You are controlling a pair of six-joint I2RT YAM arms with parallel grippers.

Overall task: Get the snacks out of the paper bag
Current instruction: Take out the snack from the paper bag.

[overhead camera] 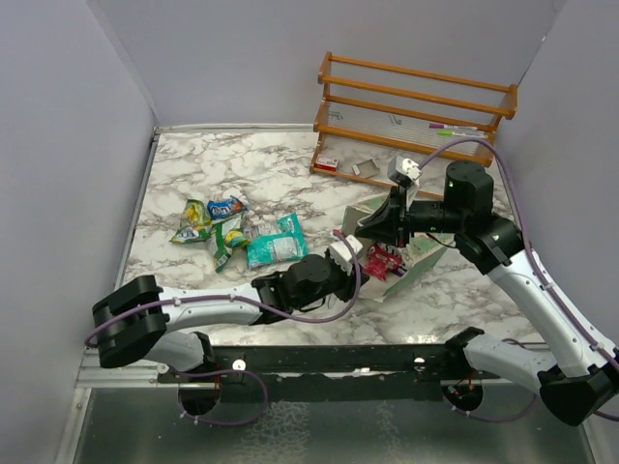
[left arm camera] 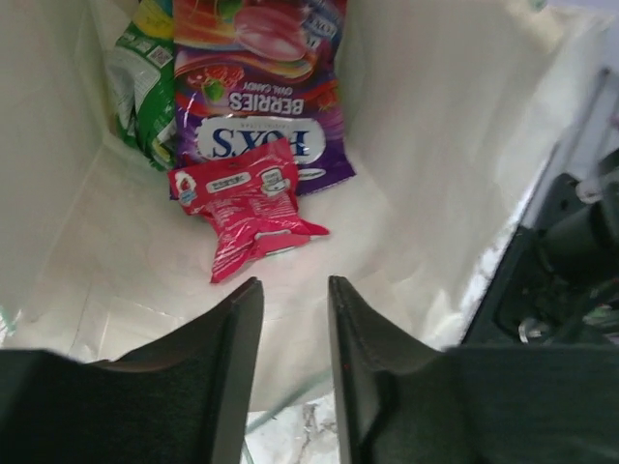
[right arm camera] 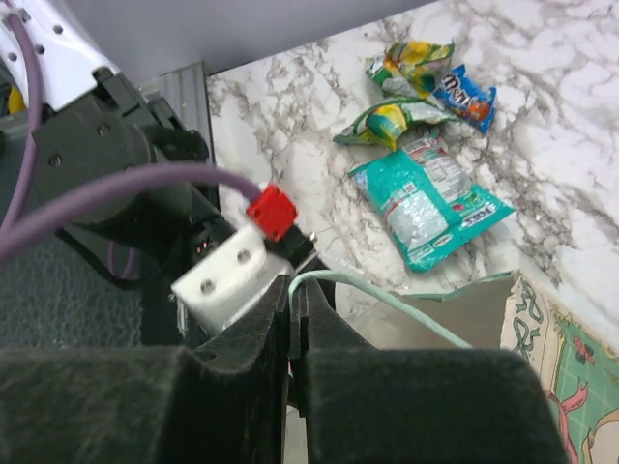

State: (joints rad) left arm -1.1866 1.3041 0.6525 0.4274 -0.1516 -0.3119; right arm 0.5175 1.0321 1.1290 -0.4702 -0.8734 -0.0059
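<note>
Black jaws of the left gripper [left arm camera: 295,285] are held slightly apart at the mouth of the paper bag [left arm camera: 435,145], with nothing between them. Just beyond, a red packet [left arm camera: 247,208] is seen on the cream inner wall, touching a purple candy bag [left arm camera: 261,106]. A green packet [left arm camera: 140,87] is tucked at that bag's left. The right gripper [right arm camera: 293,290] is clamped on the bag's rim. On the marble table [overhead camera: 251,164], left of the bag, a teal-white packet [overhead camera: 276,242], a yellow-green packet [overhead camera: 193,220] and a blue packet [overhead camera: 227,207] are grouped closely. A wooden rack [overhead camera: 416,106] is noted by the far wall.
</note>
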